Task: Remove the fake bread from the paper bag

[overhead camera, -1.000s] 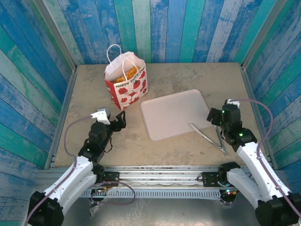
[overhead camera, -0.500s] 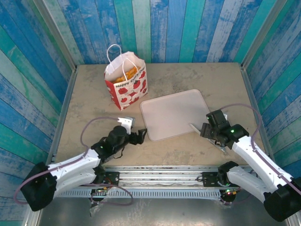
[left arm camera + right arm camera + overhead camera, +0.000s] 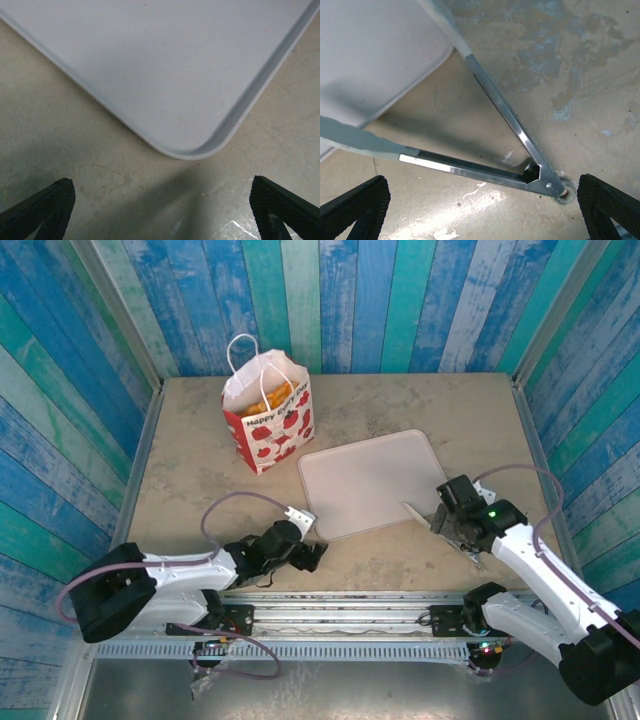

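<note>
At the back left of the table point(image 3: 190, 470), the bag point(image 3: 270, 430) stands upright with its mouth open and its cord handles raised. The bread point(image 3: 268, 398) sits inside it, showing as orange pieces heaped near the top. To the right of the bag and nearer the arms, a pale tray point(image 3: 370, 480) lies flat and bare, turned a little out of square with the table. Metal tongs point(image 3: 418, 513) lie spread open on the table off the tray's near right corner. Their hinge points toward the near edge and their pale tips reach to that rounded corner. The left gripper point(image 3: 312, 552) hangs low over the table by the tray's near left corner. In the left wrist view its dark fingers point(image 3: 45, 205) stand wide apart with nothing between them, and the tray's corner lies just ahead, apart from both. The right gripper point(image 3: 455, 523) hovers low over the tongs. In the right wrist view its fingers point(image 3: 360, 205) are likewise spread wide, one on either side of the hinge end. They hold nothing, and the hinge rests on the table nearer the finger at the picture's right, without touching it. Both grippers are well apart from the bag.
</note>
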You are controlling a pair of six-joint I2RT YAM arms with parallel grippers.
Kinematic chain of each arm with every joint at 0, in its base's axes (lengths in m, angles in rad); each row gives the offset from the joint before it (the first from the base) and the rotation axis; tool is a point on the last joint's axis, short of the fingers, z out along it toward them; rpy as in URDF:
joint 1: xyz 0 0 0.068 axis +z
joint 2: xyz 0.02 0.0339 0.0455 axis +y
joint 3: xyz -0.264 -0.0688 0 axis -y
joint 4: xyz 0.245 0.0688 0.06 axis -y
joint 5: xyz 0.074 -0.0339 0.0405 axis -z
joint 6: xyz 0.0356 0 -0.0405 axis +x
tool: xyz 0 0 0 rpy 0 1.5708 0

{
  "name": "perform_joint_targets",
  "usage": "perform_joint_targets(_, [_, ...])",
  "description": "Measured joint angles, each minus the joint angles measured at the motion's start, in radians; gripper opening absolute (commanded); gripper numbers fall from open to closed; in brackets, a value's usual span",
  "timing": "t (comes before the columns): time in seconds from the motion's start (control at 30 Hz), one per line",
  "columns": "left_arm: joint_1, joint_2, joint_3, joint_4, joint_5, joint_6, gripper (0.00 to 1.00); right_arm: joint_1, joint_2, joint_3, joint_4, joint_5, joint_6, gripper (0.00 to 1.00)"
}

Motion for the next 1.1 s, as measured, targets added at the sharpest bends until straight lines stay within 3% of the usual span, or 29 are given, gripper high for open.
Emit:
perform_joint_targets(0.33, [-0.063,0.172,0.085,0.003,-0.038,-0.008,1.00,-0.006,0.017,-0.092,-0.004,0.005,0.090,1.00])
perform_joint_targets(1.1, [-0.063,0.426,0.247,0.103,-0.189,-0.034,0.83,-0.069,0.216,-0.069,0.196,-0.037,0.027,1.00])
